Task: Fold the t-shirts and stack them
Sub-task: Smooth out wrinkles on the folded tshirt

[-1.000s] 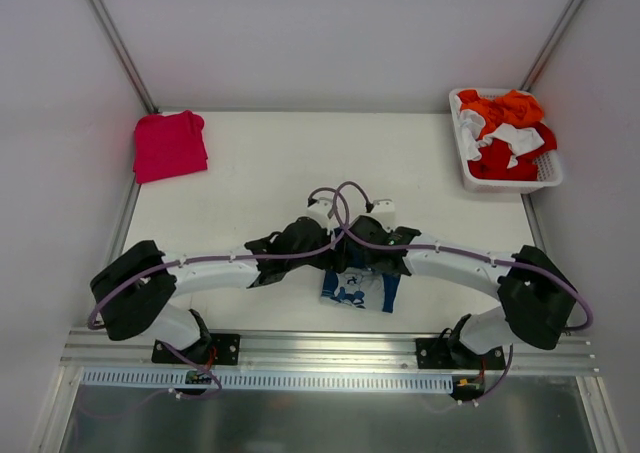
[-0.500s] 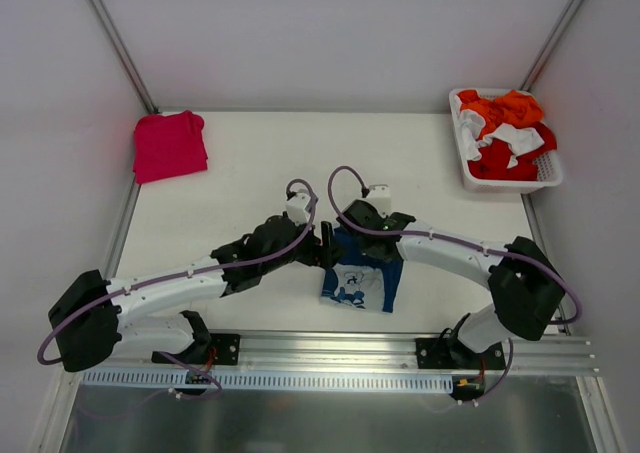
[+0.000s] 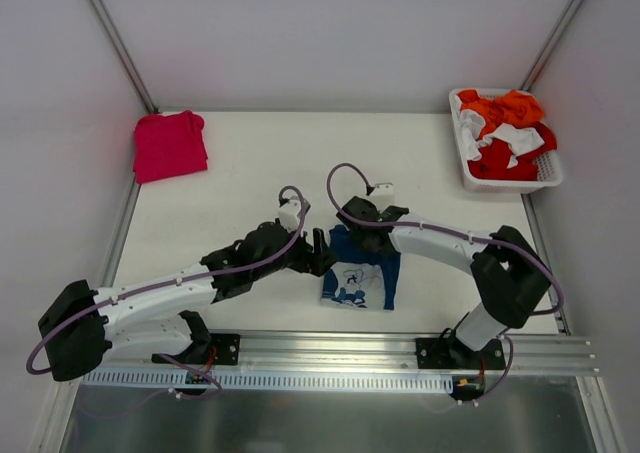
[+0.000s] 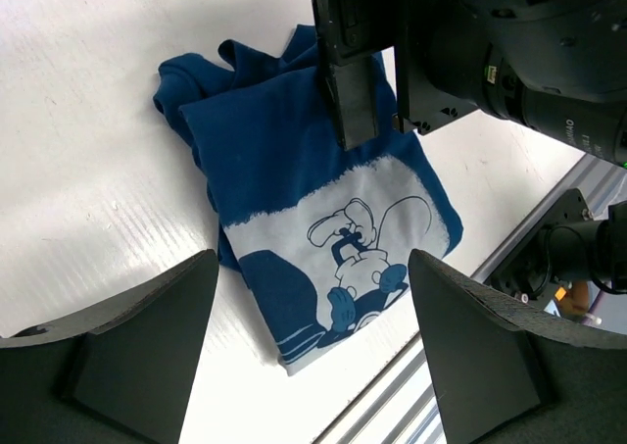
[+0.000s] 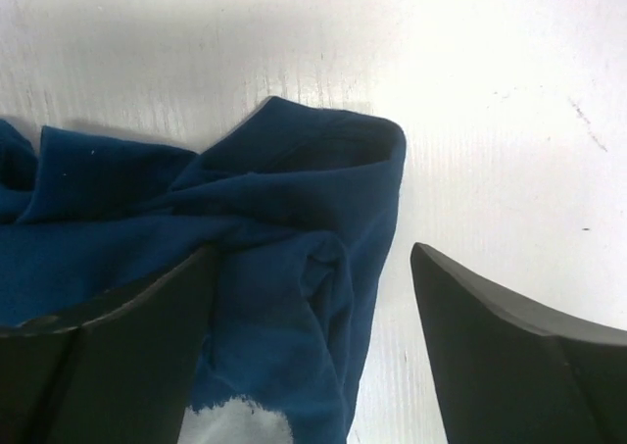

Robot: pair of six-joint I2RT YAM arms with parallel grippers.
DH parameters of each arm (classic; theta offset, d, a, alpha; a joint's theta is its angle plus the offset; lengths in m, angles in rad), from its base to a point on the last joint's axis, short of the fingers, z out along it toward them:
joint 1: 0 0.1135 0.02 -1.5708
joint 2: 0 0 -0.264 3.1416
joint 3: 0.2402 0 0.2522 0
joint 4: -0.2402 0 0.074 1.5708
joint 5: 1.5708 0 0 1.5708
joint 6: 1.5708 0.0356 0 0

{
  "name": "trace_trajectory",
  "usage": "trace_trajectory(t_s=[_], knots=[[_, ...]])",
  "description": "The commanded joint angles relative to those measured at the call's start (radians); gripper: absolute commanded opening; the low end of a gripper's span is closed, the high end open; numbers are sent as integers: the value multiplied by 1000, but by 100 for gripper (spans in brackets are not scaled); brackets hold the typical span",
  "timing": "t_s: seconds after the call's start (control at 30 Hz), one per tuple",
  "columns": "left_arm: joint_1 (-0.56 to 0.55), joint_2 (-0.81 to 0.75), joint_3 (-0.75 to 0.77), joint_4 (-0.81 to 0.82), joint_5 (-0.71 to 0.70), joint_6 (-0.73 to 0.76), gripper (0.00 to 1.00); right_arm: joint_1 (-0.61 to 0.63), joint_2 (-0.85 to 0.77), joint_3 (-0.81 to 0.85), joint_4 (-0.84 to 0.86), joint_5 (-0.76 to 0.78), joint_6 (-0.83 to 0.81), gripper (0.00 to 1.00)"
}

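Two arms reach in from the metal rail point(image 3: 320, 348) at the near edge of the table point(image 3: 260, 163), and they meet over the navy t-shirt point(image 3: 365, 278). It lies folded into a small, rough rectangle close to the front edge, a little right of centre. Its upper face carries a white patch with a cartoon figure drawn in blue. Any lettering under the figure is too small to read.

The left gripper point(image 3: 322, 253) sits at the shirt's left edge with its jaws spread wide and nothing between them. The right gripper point(image 3: 385, 241) is over the shirt's far edge, also spread wide. Its fingers stand either side of a bunched fold at the corner, gripping nothing, and I cannot tell if they touch the cloth. The left wrist camera shows small white print on the black wrist housing of the right arm, too blurred to make out.

Well apart, in the far left corner, the red t-shirt point(image 3: 168, 145) lies folded flat. A white basket point(image 3: 510, 185) in the far right corner holds a heap of orange, red and white clothes.
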State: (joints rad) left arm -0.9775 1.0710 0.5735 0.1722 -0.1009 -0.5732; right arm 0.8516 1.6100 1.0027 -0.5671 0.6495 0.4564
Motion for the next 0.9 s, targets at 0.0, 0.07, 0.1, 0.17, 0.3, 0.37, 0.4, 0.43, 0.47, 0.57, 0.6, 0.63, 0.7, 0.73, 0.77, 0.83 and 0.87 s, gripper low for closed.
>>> trace_trajectory(t_s=[0.0, 0.07, 0.1, 0.17, 0.3, 0.37, 0.4, 0.43, 0.47, 0.57, 0.6, 0.63, 0.7, 0.73, 0.77, 0.83, 0.87], knots=[[3, -34, 0, -16, 9, 7, 80, 1, -60, 28, -21, 67, 8, 85], [3, -19, 15, -19, -12, 25, 80, 3, -110, 28, -10, 68, -31, 86], [3, -10, 22, -19, -20, 30, 80, 3, -160, 36, -7, 65, -45, 83], [3, 32, 52, -19, -39, 45, 77, 9, -206, 45, -31, 61, -70, 79], [3, 92, 101, -13, -66, 44, 69, 35, -342, 50, -106, 90, -67, 68], [3, 121, 129, -11, -75, 49, 67, 62, -392, 42, -149, 108, -61, 68], [3, 130, 138, -10, -82, 47, 63, 70, -418, 36, -155, 108, -61, 67], [3, 153, 155, -11, -83, 55, 60, 87, -470, 21, -157, 98, -61, 62], [3, 168, 164, -13, -86, 56, 56, 93, -495, 10, -151, 85, -64, 43], [3, 236, 196, -16, -85, 52, 19, 96, -565, -42, -136, 38, -44, 0], [3, 253, 213, -17, -86, 47, 0, 98, -574, -58, -126, 29, -45, 0], [3, 291, 221, -19, -85, 39, 0, 98, -582, -74, -108, 15, -45, 1], [3, 328, 238, -16, -76, 33, 0, 98, -579, -117, -83, 1, -41, 0], [3, 363, 255, -17, -74, 30, 0, 98, -562, -130, -56, -13, -36, 1], [3, 378, 262, -14, -71, 30, 0, 98, -553, -153, -41, -20, -33, 1], [3, 417, 279, -16, -88, 27, 0, 98, -530, -170, 17, -43, -32, 1], [5, 429, 284, -16, -97, 27, 0, 98, -498, -176, 36, -51, -32, 0]])
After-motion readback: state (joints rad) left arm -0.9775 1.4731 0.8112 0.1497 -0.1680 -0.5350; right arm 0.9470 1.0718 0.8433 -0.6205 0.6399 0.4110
